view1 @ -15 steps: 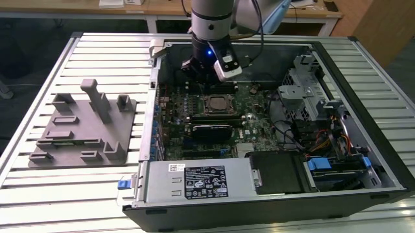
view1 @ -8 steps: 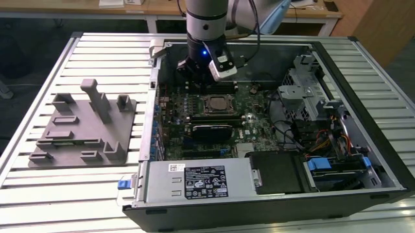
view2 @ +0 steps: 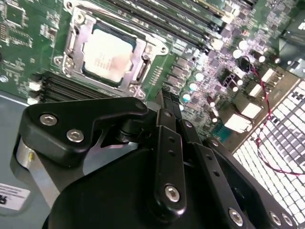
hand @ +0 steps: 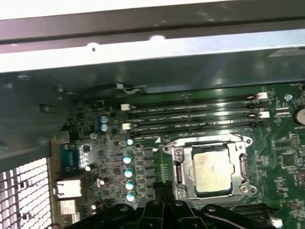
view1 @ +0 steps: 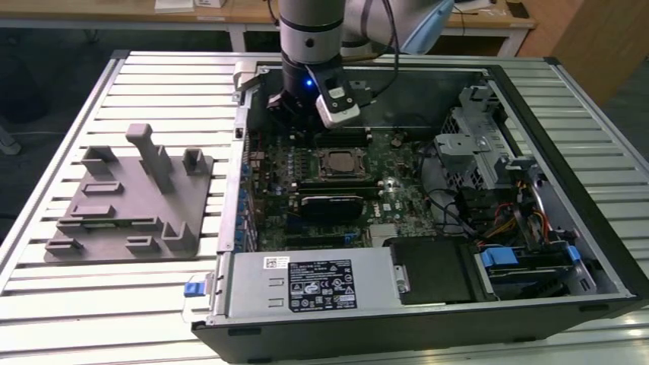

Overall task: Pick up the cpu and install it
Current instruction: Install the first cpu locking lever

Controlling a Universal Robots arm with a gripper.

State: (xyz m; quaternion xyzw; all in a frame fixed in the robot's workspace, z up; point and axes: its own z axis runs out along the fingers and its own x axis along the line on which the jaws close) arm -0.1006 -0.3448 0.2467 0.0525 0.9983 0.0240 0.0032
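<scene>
already in its socket (hand: 178,167), the cpu (hand: 213,170), closed empty pincer (hand: 164,186) near

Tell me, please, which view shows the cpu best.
The second wrist view: the cpu looks largest, its silver top unobstructed. The first wrist view shows it whole but smaller; the exterior view, tiny.

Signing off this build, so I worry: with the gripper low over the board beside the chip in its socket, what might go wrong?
The gripper hangs close beside the socket frame; a sideways slip might knock the capacitors next to it. The chip lies inside that frame, but whether it sits flat is unclear; pressing it tilted might bend contacts.
</scene>
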